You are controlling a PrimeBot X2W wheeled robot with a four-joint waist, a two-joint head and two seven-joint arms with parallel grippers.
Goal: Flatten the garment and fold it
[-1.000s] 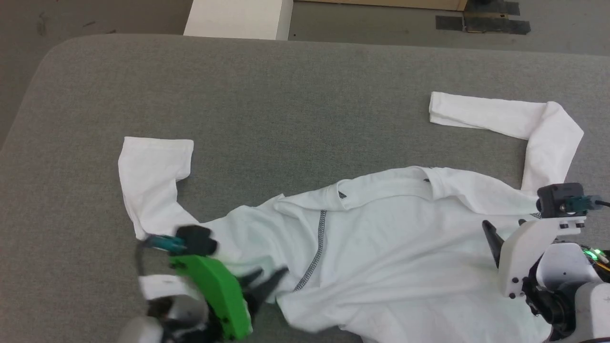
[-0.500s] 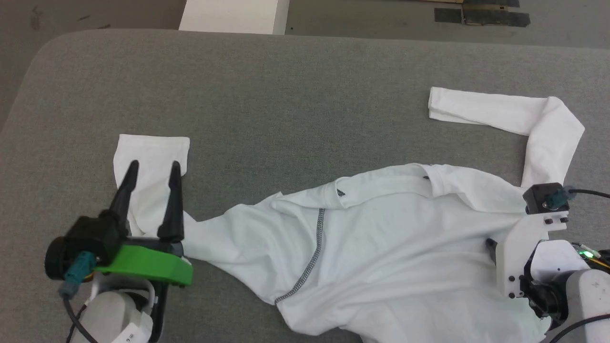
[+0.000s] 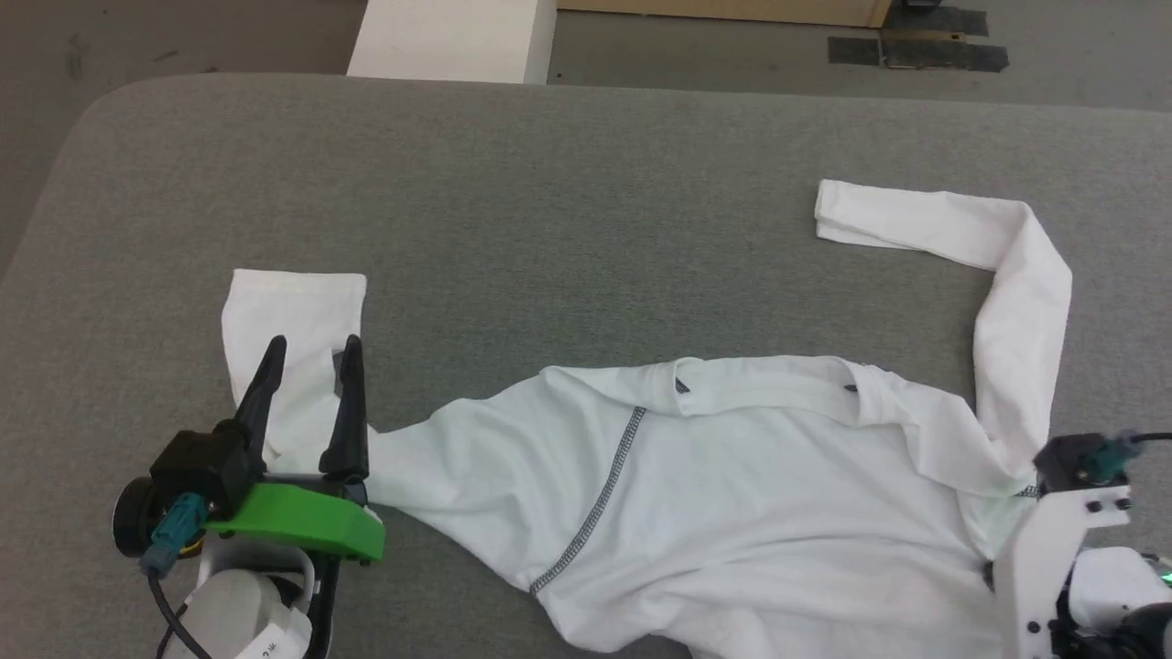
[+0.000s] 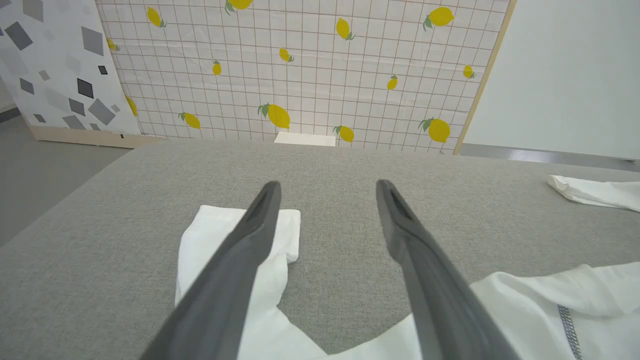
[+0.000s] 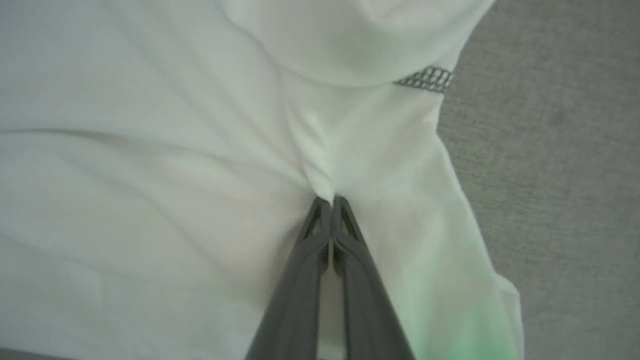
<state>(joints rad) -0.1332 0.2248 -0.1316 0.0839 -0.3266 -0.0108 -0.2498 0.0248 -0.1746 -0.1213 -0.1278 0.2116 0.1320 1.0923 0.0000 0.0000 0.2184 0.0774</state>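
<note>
One white block (image 3: 453, 38) sits beyond the garment (image 3: 732, 513).

I count one shirt (image 3: 732, 513). It has two sleeves: a left sleeve (image 3: 293, 311) and a right sleeve (image 3: 1016, 275). I count one long grey seam (image 3: 595, 499) and two small dark marks (image 3: 682, 386) on it. I have two grippers: my left gripper (image 3: 313, 346) and my right gripper (image 5: 330, 200). Each one has two fingers (image 4: 240, 260), so four fingers in all. There is one table (image 3: 549, 183) and one white box (image 3: 453, 37).

Bright, even, soft-shadowed light; right wrist view blurred, with a green tint.
</note>
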